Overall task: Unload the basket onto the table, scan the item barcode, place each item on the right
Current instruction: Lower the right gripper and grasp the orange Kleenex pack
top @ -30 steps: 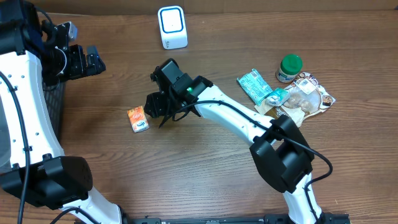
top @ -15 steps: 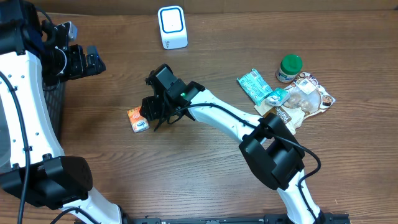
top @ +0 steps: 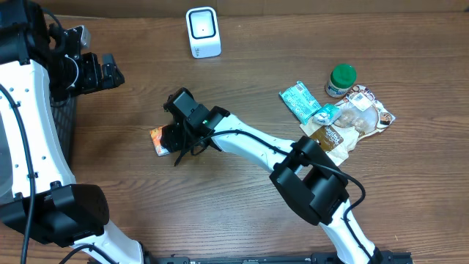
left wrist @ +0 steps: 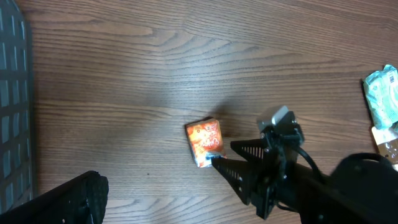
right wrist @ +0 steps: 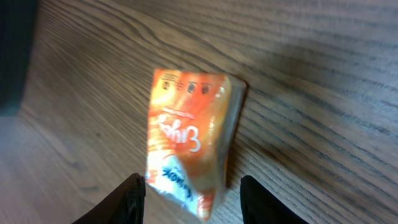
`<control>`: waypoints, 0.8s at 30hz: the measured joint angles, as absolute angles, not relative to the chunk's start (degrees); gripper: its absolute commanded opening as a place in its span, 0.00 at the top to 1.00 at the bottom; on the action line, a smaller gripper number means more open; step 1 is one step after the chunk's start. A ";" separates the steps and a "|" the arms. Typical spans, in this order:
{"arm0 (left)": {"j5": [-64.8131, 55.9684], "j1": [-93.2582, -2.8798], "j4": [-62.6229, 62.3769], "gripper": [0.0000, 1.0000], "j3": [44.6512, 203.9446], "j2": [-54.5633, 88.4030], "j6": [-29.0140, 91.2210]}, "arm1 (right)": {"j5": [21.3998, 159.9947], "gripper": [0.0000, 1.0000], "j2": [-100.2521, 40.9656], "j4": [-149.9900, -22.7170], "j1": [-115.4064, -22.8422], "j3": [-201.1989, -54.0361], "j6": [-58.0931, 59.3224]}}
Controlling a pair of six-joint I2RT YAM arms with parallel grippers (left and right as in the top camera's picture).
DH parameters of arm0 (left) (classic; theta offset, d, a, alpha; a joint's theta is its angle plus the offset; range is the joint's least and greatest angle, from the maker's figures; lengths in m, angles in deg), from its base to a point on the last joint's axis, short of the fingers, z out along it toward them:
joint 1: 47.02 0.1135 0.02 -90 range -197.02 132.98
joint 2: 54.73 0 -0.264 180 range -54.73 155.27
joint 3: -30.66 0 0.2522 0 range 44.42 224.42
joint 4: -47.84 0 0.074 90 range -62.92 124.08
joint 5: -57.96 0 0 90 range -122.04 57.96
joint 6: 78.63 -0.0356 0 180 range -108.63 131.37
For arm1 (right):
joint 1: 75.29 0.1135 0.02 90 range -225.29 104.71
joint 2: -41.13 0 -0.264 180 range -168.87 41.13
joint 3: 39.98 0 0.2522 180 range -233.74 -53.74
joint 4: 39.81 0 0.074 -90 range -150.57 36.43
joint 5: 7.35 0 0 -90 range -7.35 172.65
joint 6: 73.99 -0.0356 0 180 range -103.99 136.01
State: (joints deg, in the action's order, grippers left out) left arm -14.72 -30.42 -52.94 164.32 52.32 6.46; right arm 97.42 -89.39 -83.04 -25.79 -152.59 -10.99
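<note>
Wooden desk (top: pixel 242 213), left of centre: orange packet (right wrist: pixel 189 140) lying flat. Right claw (right wrist: pixel 191 190) spread, fingertips straddling packet's end. Left claw (top: pixel 110 72) spread wide near desk's far-left corner.

Looks like a robot lab bench staged as a shop checkout: wood-grain table (top: pixel 242 220), white scanner (top: pixel 203 31) at far edge, snack packets (top: pixel 344 114) heaped right, dark mesh basket (left wrist: pixel 12 93) left.
</note>
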 measured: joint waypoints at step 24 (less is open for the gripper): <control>-14.72 -30.42 -52.94 0.01 164.32 52.32 6.46 | 96.81 0.59 -90.37 -82.69 -25.79 -152.59 -11.04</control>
State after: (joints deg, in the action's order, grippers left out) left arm -14.72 -30.42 -52.94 164.32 52.32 6.46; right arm 96.81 -90.37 -82.69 -25.79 -152.59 -11.04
